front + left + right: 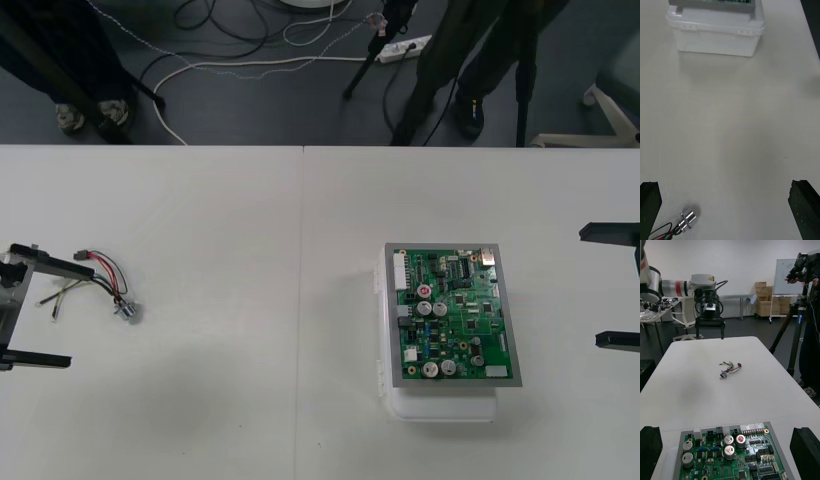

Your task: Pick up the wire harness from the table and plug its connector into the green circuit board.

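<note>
The wire harness [103,277] lies on the table at the far left, its red, black and green wires running to a round metal socket [128,311]. My left gripper [45,310] stands open just left of it, with the upper finger [50,264] next to the wires' plug end. In the left wrist view the socket [687,220] lies near one finger [648,204], not between the tips. The green circuit board [452,315] sits on its white base [440,405] right of centre. My right gripper [606,287] waits open at the right edge, beside the board [730,457].
A seam [301,300] runs down the middle of the table between harness and board. Dark floor with cables, tripod legs and people's shoes lies beyond the far edge. The right wrist view has the left gripper [709,328] behind the harness [730,369].
</note>
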